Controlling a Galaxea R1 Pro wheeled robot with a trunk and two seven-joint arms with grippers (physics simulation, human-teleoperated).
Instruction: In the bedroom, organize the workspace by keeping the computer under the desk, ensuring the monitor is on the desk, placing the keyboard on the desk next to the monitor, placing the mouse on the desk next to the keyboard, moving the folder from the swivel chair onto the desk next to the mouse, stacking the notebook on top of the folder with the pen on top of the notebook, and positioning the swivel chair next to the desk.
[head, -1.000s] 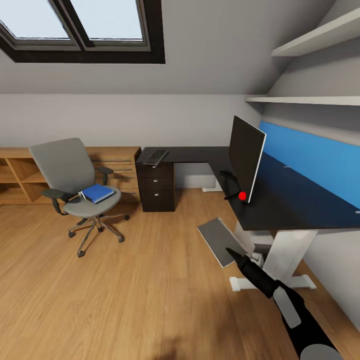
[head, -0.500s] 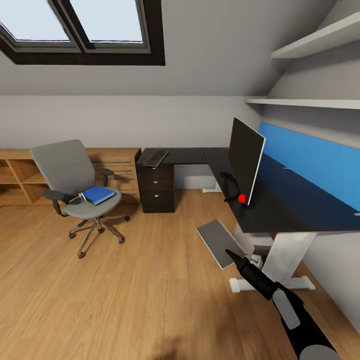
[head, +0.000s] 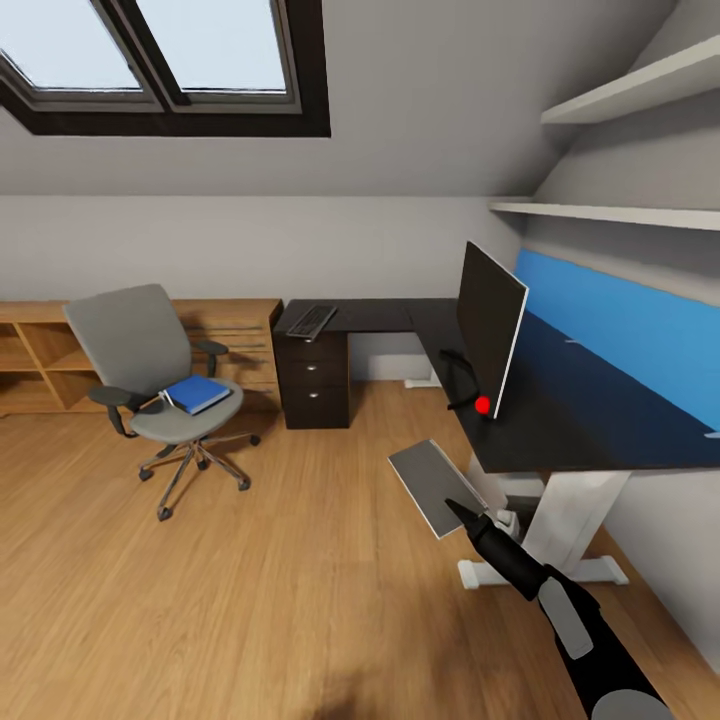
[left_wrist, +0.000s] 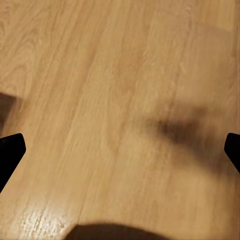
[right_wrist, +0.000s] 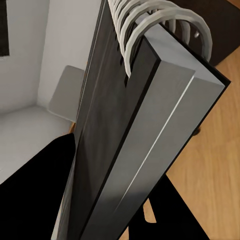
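Observation:
My right gripper (head: 461, 514) is shut on the grey spiral-bound notebook (head: 433, 484), holding it in the air just off the desk's (head: 560, 415) near corner. In the right wrist view the notebook (right_wrist: 150, 100) sits edge-on between the black fingers (right_wrist: 45, 185). The monitor (head: 489, 322) stands on the desk. The keyboard (head: 311, 320) lies on the far wing. The blue folder (head: 196, 392) rests on the swivel chair's (head: 140, 345) seat, left of the desk. My left gripper (left_wrist: 120, 150) is open over bare floor. The computer is partly in view under the desk; mouse and pen are out of view.
A dark drawer unit (head: 316, 385) stands under the desk's far wing, with a light-wood dresser (head: 40, 350) along the back wall behind the chair. White desk legs (head: 570, 510) are close to my right arm. Wall shelves (head: 620, 212) hang above the desk. Wood floor (head: 250, 580) stretches ahead.
The whole head view has shifted slightly, so the camera moved. The notebook stays in the right gripper, held in much the same pose.

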